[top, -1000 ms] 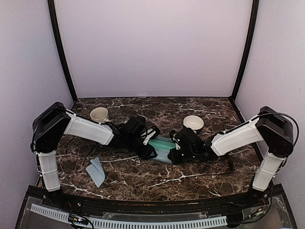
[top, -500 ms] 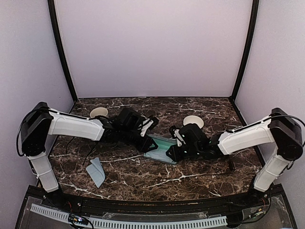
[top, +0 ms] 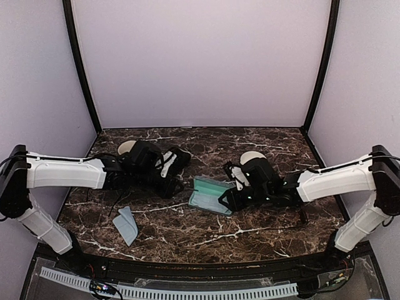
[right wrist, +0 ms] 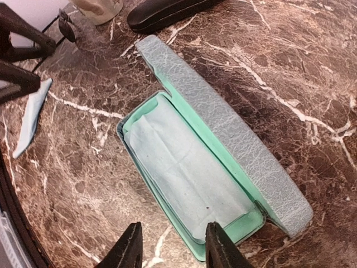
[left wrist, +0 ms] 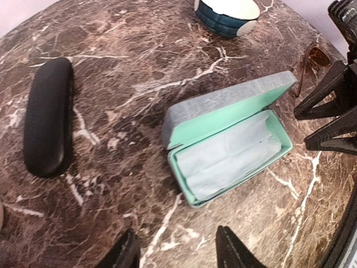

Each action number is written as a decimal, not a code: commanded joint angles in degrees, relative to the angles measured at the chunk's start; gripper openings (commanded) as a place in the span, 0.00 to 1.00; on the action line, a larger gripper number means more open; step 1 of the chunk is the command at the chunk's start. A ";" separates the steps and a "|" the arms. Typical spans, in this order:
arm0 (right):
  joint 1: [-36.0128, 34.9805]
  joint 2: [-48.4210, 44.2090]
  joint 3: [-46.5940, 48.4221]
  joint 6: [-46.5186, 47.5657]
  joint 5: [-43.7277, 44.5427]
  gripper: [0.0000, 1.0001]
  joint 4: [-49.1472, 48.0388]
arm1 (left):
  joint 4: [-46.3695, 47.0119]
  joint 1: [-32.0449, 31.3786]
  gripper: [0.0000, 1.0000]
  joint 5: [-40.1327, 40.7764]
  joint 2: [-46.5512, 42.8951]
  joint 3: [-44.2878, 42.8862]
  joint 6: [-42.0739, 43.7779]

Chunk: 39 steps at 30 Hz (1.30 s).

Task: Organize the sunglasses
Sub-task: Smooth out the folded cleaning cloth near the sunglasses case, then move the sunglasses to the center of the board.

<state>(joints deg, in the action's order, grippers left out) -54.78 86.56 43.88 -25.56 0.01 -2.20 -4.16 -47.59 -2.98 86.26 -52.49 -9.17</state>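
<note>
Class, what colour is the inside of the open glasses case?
The open case is mint green inside, seen best in the right wrist view.

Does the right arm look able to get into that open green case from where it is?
Probably yes. The right end effector hovers open at the case's front edge; the lid is folded back and only a pale lining lies inside.

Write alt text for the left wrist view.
An open grey case with mint lining and a cloth inside lies on a marble table. A black case lies to its left, the right pincer to its right. The left pincer is open.
</note>
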 commanded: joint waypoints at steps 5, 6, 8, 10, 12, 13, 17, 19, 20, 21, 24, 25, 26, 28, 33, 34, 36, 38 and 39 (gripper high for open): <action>-3.51 1.88 5.75 4.25 3.63 0.51 4.91 | -12.97 2.46 0.59 11.76 -10.74 5.70 -6.71; -3.91 2.36 6.29 4.58 4.23 0.53 5.00 | -14.00 3.60 0.60 12.66 -11.59 6.61 -7.79; -4.33 3.56 7.15 4.83 4.16 0.54 4.70 | -15.74 5.61 0.62 15.11 -13.12 7.39 -9.52; -4.49 5.05 7.99 5.28 3.11 0.55 4.03 | -17.17 7.90 0.62 16.60 -14.00 7.63 -10.21; -4.59 7.20 9.35 6.00 2.06 0.55 4.08 | -19.07 10.34 0.63 18.62 -14.18 7.37 -10.94; -4.62 7.89 10.01 6.42 1.72 0.55 4.15 | -19.21 11.58 0.63 18.85 -14.31 7.42 -10.97; -4.54 9.37 11.89 7.99 1.02 0.55 4.17 | -19.43 17.62 0.62 18.07 -13.37 7.26 -10.47; -4.54 9.72 12.58 8.74 0.13 0.55 3.79 | -19.10 20.08 0.62 16.29 -11.77 7.07 -10.28; -4.46 9.95 13.00 9.09 -0.22 0.55 3.69 | -18.98 21.15 0.62 15.69 -10.74 6.90 -10.18; -4.38 10.20 13.45 9.36 -0.84 0.55 3.67 | -19.11 21.74 0.62 15.61 -9.43 6.64 -9.98; -4.07 10.82 14.52 10.19 -2.49 0.55 3.57 | -20.73 22.59 0.58 16.68 -5.05 5.24 -9.54; -3.87 10.90 14.76 10.30 -3.00 0.55 3.41 | -20.94 22.84 0.56 16.63 -3.72 4.99 -9.36; -3.66 10.92 14.84 10.35 -3.54 0.55 3.19 | -21.08 22.91 0.54 16.28 -2.46 4.72 -9.14; -3.05 10.95 14.54 10.44 -4.60 0.55 2.40 | -21.46 22.96 0.49 16.12 -0.51 4.24 -9.24; -1.80 11.92 14.86 10.70 -6.90 0.55 1.76 | -22.21 22.95 0.36 15.29 1.42 3.76 -9.01; -1.66 12.22 14.98 10.78 -7.21 0.55 1.67 | -22.51 22.95 0.33 15.43 1.41 3.66 -8.95; -1.49 12.61 15.10 10.68 -7.68 0.54 1.52 | -23.00 22.91 0.28 15.20 1.32 3.61 -8.81; -1.47 12.84 14.99 10.46 -7.97 0.54 1.08 | -23.14 22.91 0.22 14.87 0.92 3.79 -8.68; -1.39 12.92 14.95 10.28 -8.04 0.54 0.92 | -23.31 22.92 0.19 14.62 0.70 3.86 -8.61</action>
<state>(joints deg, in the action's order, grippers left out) -56.58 98.56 57.45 -15.42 -6.33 1.30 -25.32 -24.95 12.47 88.12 -47.55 -18.26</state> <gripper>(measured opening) 0.544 0.244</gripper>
